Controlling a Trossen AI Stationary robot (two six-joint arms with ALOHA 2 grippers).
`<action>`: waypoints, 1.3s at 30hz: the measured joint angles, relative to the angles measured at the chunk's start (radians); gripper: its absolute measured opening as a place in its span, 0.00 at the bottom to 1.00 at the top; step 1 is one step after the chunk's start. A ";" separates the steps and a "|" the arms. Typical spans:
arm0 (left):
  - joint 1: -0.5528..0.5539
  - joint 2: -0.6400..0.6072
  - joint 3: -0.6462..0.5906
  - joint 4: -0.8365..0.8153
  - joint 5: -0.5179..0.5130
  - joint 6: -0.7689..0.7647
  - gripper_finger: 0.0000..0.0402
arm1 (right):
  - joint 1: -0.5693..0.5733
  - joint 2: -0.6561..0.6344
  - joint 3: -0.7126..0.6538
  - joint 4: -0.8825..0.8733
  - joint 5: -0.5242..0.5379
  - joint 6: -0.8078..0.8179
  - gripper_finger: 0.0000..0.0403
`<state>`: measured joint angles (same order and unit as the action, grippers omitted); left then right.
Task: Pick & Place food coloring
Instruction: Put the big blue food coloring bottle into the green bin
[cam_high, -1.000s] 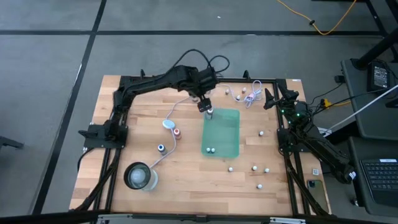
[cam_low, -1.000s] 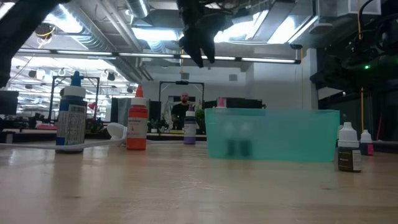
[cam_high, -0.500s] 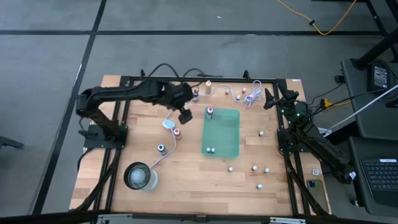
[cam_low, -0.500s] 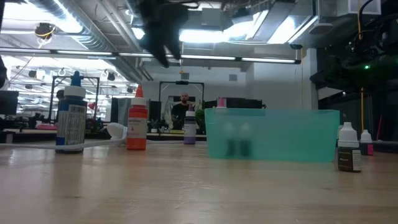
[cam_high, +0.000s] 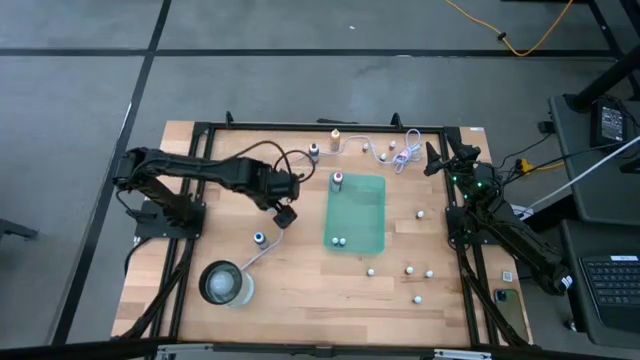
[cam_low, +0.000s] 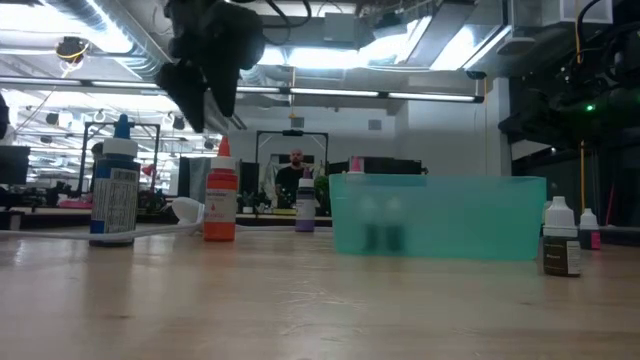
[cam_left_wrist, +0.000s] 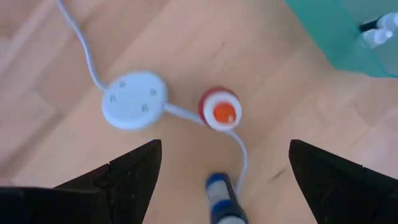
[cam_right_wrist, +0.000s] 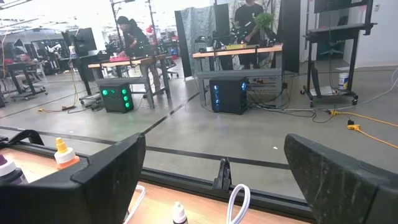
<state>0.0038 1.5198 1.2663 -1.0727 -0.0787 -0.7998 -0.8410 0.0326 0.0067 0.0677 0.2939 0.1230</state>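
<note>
We are hovering the left gripper (cam_left_wrist: 221, 171), jaws wide and empty, over the red-capped food coloring bottle (cam_left_wrist: 219, 109) just at 9 o'clock of the green tray (cam_high: 356, 212). We should be centering, then descending straight. Right gripper (cam_right_wrist: 214, 180) is waiting wide at 3 o'clock.
</note>
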 joint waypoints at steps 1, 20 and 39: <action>-0.013 0.003 0.000 -0.005 0.000 -0.032 0.85 | 0.000 0.000 0.000 0.000 0.000 0.000 0.95; -0.148 0.064 -0.030 -0.073 0.050 -0.330 0.85 | 0.000 0.000 0.000 0.000 0.000 0.000 0.95; -0.213 0.065 -0.122 -0.041 0.115 -0.410 0.85 | 0.000 0.000 0.000 0.000 0.000 0.000 0.95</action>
<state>-0.2091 1.5845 1.1439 -1.1141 0.0360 -1.2102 -0.8413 0.0326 0.0063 0.0674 0.2939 0.1231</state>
